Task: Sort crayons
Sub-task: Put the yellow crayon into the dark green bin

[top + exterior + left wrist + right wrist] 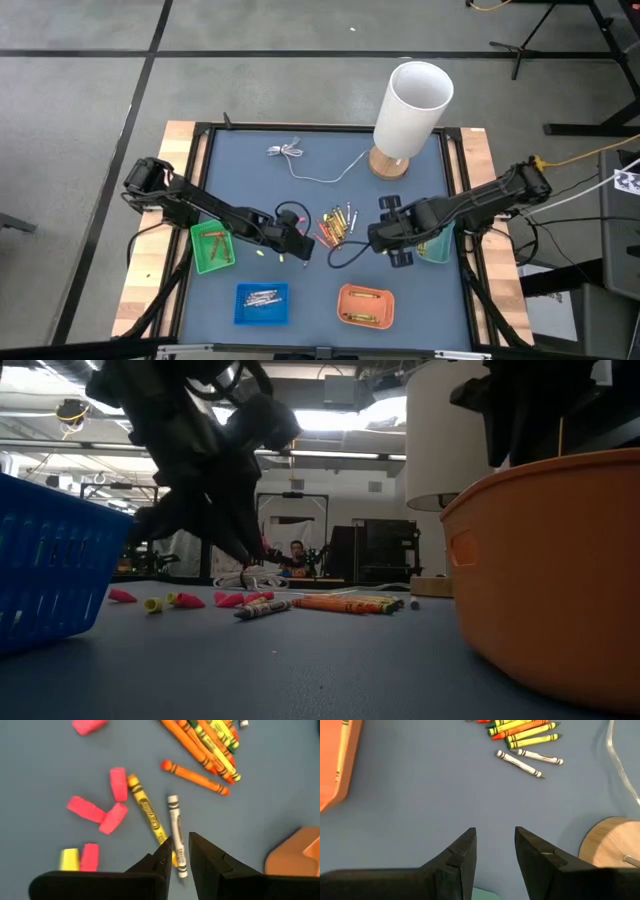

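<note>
A grey crayon (175, 831) lies flat on the blue table (310, 300) at the near edge of the loose pile of crayons (338, 224), with a yellow crayon (146, 814) just beside it, the two converging toward one end. The left gripper (181, 854) is right over that end: its fingers are parted only narrowly and straddle the grey stick, whose long axis runs straight out ahead of the gripper, between the fingers rather than across them. The yellow crayon's tip lies under or against one finger, so a close here may well catch both. The left arm is plainly the nearer one. The right gripper (495, 851) waits with fingers apart over bare table beside the lamp base (612, 842). The blue tray (262, 303) sits close by, across open table, and already holds grey sticks.
</note>
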`<state>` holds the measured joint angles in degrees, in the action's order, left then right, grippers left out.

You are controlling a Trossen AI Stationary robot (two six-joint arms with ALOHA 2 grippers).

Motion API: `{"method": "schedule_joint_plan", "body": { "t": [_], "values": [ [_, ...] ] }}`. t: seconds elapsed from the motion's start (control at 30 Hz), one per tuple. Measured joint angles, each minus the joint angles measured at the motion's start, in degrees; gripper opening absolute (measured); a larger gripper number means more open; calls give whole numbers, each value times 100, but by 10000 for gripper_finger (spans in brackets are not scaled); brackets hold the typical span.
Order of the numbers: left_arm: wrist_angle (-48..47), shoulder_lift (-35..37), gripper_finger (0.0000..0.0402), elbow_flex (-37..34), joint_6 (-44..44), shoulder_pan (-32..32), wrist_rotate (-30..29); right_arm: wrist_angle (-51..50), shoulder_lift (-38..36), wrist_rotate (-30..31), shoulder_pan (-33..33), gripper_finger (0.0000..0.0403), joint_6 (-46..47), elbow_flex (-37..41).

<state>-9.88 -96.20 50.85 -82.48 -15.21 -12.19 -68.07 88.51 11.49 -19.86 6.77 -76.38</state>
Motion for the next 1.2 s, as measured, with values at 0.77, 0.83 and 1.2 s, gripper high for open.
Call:
{"method": "schedule_joint_plan", "body": {
  "t": [0.77,0.83,1.2],
  "values": [
    [52,-396,51,2,200,245,356,-70,-254,97,0,131,34,0],
    [69,-396,54,2,201,245,356,-69,-254,97,0,131,36,0],
    [104,-396,122,2,189,245,281,-79,-254,102,0,131,36,0]
  ]
}}
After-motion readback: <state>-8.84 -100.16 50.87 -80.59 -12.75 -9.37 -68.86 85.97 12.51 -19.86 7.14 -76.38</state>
